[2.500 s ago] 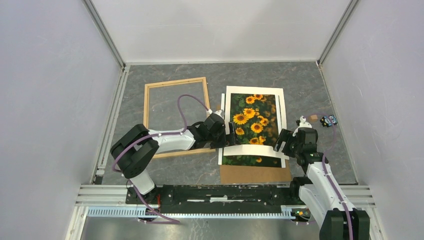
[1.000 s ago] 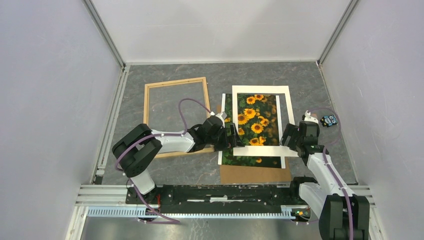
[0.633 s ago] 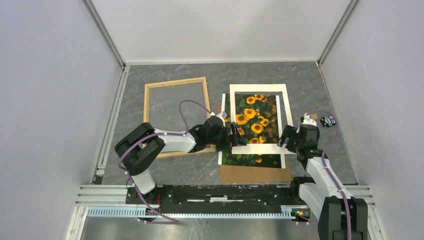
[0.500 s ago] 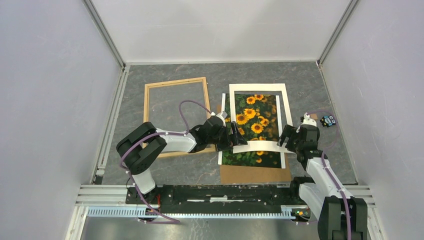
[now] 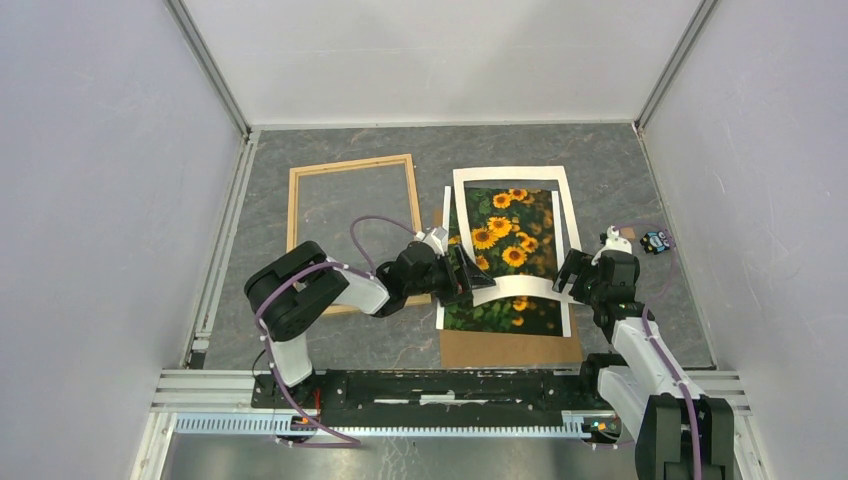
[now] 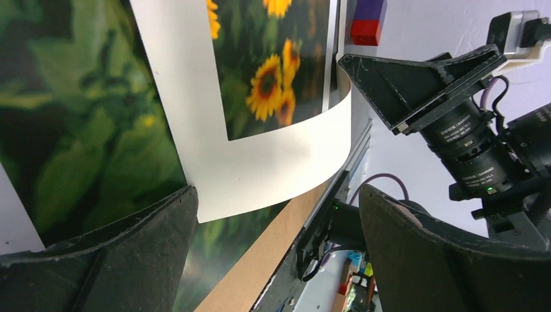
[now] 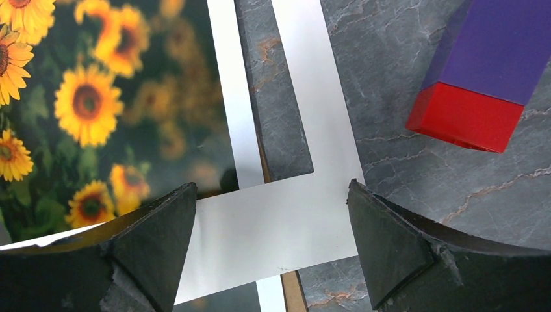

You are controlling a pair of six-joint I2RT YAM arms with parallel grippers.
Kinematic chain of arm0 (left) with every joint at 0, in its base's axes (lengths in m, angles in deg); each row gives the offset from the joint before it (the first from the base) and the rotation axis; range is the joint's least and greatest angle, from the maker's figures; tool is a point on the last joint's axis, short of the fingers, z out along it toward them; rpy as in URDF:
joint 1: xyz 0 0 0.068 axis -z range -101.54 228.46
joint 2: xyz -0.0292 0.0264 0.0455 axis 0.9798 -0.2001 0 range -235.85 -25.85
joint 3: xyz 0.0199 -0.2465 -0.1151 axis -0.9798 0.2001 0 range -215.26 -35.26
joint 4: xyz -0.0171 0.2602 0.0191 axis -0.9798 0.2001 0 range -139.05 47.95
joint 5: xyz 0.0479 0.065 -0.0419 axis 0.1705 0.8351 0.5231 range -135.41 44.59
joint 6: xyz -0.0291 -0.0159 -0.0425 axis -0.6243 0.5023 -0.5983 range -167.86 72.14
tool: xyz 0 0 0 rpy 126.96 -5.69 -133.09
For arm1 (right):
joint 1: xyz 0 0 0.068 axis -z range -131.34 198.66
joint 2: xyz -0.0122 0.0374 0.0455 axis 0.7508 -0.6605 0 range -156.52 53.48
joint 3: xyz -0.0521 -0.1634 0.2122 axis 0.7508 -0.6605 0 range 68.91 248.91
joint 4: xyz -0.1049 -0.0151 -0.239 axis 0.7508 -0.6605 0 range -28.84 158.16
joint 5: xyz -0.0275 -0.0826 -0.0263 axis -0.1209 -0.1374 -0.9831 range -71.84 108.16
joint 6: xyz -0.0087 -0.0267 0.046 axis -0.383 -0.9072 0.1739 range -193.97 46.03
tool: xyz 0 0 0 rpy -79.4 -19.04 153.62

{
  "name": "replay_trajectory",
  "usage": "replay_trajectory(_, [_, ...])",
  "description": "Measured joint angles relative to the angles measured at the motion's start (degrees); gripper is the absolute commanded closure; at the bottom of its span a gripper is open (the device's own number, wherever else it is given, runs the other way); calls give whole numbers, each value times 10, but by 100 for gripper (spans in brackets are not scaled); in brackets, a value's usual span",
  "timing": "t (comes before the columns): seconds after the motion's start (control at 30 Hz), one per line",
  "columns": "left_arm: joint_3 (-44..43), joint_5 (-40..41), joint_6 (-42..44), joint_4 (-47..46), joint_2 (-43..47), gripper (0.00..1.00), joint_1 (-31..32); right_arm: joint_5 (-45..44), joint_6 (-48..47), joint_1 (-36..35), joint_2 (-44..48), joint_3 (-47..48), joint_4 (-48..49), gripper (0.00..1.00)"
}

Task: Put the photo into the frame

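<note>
Flanks the bowed near strip of the white mat (image 5: 515, 288) with left gripper (image 5: 462, 277) and right gripper (image 5: 568, 277), both spread wide and clasping nothing, probably to shift it into line over the photo (image 5: 510, 230) lying underneath on the brown board (image 5: 510, 348), just right of the empty frame (image 5: 350, 165).

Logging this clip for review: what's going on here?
Both arms are at the white mat. The left gripper and right gripper, both open, flank its near corners, and its near edge bows up off the photo beneath. A brown board shows under the photo's near edge. The frame lies empty to the left; the photo is not in it yet.
</note>
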Motion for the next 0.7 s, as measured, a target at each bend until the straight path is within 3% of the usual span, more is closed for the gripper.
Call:
replay_trajectory(0.23, [9,-14,-23,-43,-17,0,-13,14,0,0,4,-1,1,8])
replay_trajectory(0.7, [39,15,-21,6,32,0,-15,91,-19,-12,12,27,-67,2])
